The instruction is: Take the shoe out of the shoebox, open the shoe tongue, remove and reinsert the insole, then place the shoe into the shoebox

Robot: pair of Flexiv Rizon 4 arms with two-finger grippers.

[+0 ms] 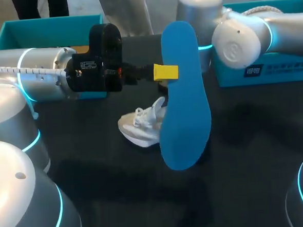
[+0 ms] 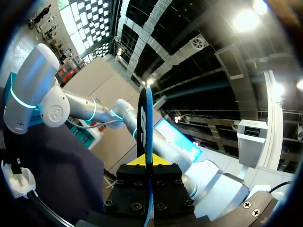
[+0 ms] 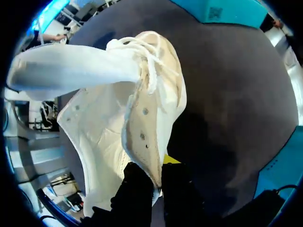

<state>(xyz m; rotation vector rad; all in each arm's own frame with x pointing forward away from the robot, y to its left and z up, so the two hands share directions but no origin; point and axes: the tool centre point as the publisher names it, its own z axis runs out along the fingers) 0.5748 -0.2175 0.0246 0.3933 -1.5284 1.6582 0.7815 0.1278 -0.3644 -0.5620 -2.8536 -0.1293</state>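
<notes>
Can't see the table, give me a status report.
Left claw shut on blue insole, held upright. Right claw shut on white shoe, at its eyelet flap. Loose laces near opening.

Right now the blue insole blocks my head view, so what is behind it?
The white shoe sits behind the insole; its laces and one end show. Its other part and the right gripper holding it are covered in the head view.

From overhead, the insole hid much of the shoe behind it, along with the right pincer. Left of the insole, the left arm covered the front wall of the shoebox.
</notes>
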